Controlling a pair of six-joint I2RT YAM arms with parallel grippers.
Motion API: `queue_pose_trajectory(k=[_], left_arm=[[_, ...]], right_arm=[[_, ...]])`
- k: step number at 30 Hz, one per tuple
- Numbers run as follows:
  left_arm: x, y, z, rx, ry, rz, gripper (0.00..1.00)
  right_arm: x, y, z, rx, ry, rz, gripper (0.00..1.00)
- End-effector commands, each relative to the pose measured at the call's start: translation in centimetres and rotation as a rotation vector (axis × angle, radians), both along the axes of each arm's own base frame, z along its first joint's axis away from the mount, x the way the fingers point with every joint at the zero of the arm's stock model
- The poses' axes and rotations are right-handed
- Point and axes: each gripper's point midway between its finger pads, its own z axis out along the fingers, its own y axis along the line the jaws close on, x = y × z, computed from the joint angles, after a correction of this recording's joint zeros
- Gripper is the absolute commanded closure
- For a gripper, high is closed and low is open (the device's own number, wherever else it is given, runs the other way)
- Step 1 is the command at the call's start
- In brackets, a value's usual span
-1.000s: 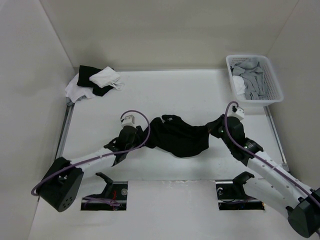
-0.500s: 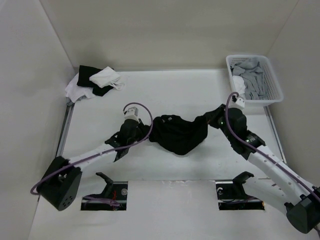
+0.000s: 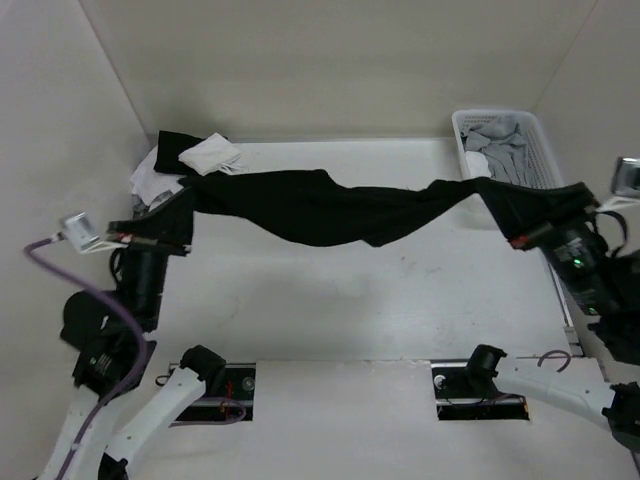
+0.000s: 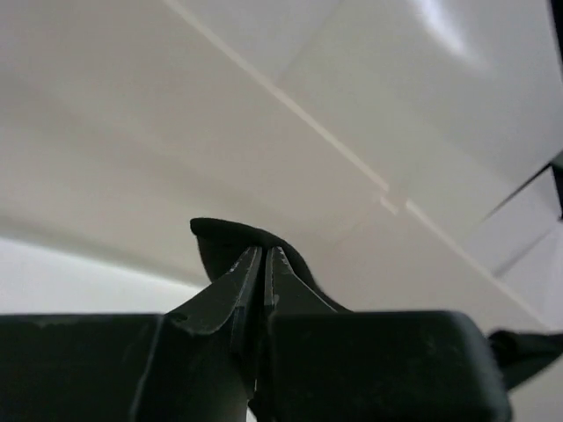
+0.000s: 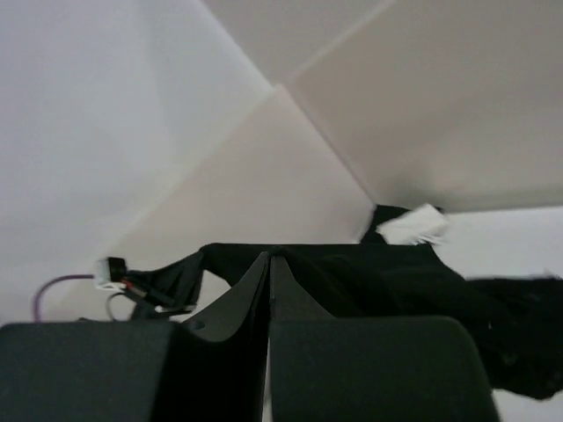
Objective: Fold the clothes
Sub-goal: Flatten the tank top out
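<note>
I had both hands raised over the white table (image 3: 340,300), my left hand (image 3: 183,212) pinched shut on one end of the black garment (image 3: 320,205) and my right hand (image 3: 528,228) pinched shut on the other end. The garment hung stretched between the two hands, sagging in the middle and bunched into folds near my right hand. A heap of black and white cloths (image 3: 190,160) lay just beyond my left hand, and a white basket (image 3: 510,114) of grey garments sat just beyond my right hand.
</note>
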Motion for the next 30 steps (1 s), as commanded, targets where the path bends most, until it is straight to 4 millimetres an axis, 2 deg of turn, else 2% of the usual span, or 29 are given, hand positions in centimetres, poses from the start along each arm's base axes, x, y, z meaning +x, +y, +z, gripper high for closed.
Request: queue_pose_trajectory(k=[1, 3, 5, 8, 10, 12, 13, 15, 17, 18, 19, 22, 24, 27, 30], left_arm=[[-1.2, 3.9, 0.7, 0.057, 0.004, 0.173, 0.98], [-1.7, 4.8, 1.1, 0.053, -0.010, 0.204, 0.98], [-1.7, 4.9, 1.0, 0.070, -0.015, 0.219, 0.97], [0.2, 4.0, -1.7, 0.107, 0.042, 0.228, 0.96], [1.6, 2.9, -4.6, 0.135, 0.104, 0.209, 0.96], [2.6, 1.8, -7.4, 0.147, 0.161, 0.181, 0.96], [3.1, 1.3, -8.8, 0.158, 0.190, 0.174, 0.96], [3.9, 0.6, -10.5, 0.163, 0.236, 0.159, 0.96], [4.6, 0.1, -11.1, 0.163, 0.256, 0.153, 0.96], [4.9, -0.2, -10.9, 0.162, 0.257, 0.148, 0.96], [5.2, -0.4, -10.5, 0.156, 0.251, 0.148, 0.96], [6.3, -1.3, -9.0, 0.134, 0.215, 0.131, 0.96], [6.6, -2.0, -8.1, 0.121, 0.204, 0.107, 0.96], [6.4, -2.1, -7.6, 0.101, 0.200, 0.092, 0.96], [5.7, -1.4, -8.2, 0.092, 0.211, 0.103, 0.96]], right_arm=[[-1.8, -1.3, 1.2, 0.008, -0.012, 0.026, 0.98], [-2.1, -1.2, 1.2, 0.008, -0.007, 0.035, 0.97], [-1.3, -1.1, 0.4, -0.021, 0.004, -0.006, 0.96], [1.5, 0.0, -2.1, -0.098, 0.033, -0.117, 0.95], [5.3, 1.5, -5.0, -0.188, 0.080, -0.199, 0.95], [9.2, 3.4, -8.4, -0.266, 0.145, -0.211, 0.96], [12.5, 4.6, -11.1, -0.298, 0.200, -0.202, 0.96], [17.4, 6.0, -14.7, -0.318, 0.283, -0.166, 0.98], [22.2, 7.0, -16.6, -0.298, 0.330, -0.141, 0.99], [23.9, 7.6, -16.7, -0.276, 0.342, -0.131, 0.99], [25.0, 8.3, -15.9, -0.261, 0.329, -0.115, 1.00], [26.2, 9.8, -10.8, -0.229, 0.231, -0.090, 1.00], [25.4, 10.0, -6.9, -0.215, 0.173, -0.078, 0.99], [23.1, 9.8, -3.1, -0.222, 0.111, -0.065, 0.99], [20.4, 9.8, -2.2, -0.237, 0.086, -0.040, 0.98]])
